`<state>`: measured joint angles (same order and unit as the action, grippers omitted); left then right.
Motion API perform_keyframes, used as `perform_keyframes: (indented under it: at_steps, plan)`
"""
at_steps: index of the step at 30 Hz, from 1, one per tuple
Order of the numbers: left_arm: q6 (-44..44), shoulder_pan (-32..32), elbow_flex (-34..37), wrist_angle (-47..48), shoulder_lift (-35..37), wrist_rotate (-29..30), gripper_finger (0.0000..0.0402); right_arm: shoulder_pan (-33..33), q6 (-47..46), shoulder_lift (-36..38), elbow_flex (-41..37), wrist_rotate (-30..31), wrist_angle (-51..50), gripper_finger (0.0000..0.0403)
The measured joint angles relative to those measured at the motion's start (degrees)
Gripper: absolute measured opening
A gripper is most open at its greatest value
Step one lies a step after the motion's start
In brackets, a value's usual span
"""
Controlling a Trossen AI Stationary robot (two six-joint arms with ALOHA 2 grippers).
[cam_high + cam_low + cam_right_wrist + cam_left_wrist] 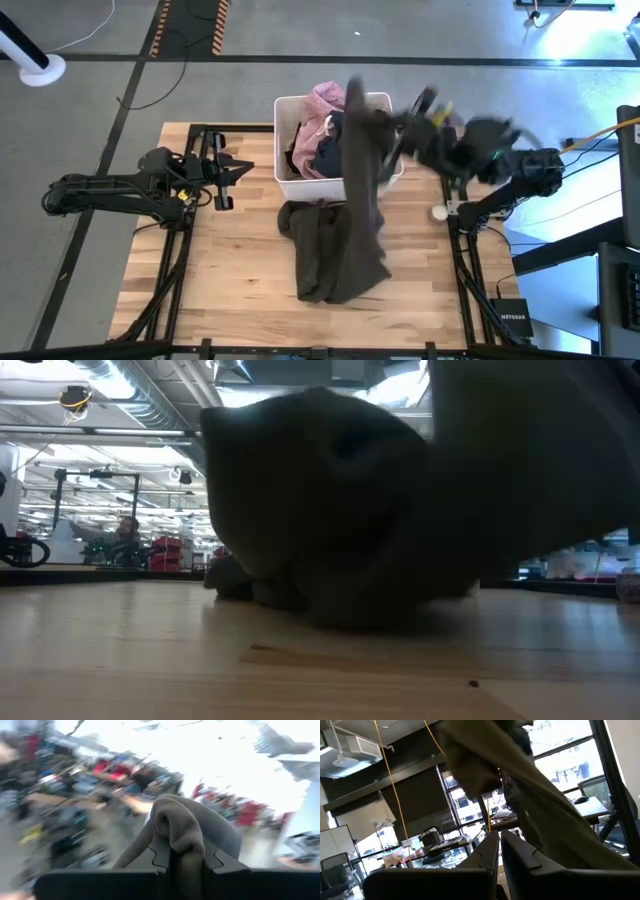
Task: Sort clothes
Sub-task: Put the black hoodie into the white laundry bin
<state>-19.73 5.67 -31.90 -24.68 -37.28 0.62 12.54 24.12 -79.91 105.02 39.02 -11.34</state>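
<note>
The large dark olive-brown garment (345,235) hangs in a long drape from the right gripper (186,862), its lower half piled on the table (230,270) below and in front of the white bin (300,188). It looks soft, limp and fairly heavy, so it will likely stretch and drag; a bunched fold holds better than a thin edge. The right fingers pinch such a fold. Pink and dark clothes (322,125) fill the bin beside that gripper. The left gripper (232,172) waits well off to the side, fingers apparently pressed together.
</note>
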Motion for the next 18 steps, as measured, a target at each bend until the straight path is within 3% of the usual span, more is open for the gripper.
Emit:
perform_keyframes:
  at_steps: [4, 8, 18]
  plan:
    - [-0.1, 0.0, 0.0, 0.0, 0.0, 0.0, 0.0015, -7.8, 5.8, -1.3, 5.7, -1.8, 6.5, 0.004]
    - [-0.1, 0.0, 0.0, 0.0, 0.0, 0.0, 0.0015, -15.9, 5.5, -2.6, 7.7, -7.4, 8.6, 0.004]
    - [-0.1, 0.0, 0.0, 0.0, 0.0, 0.0, 0.0015, -27.9, -12.3, -10.3, 2.2, -7.7, -8.6, 0.01]
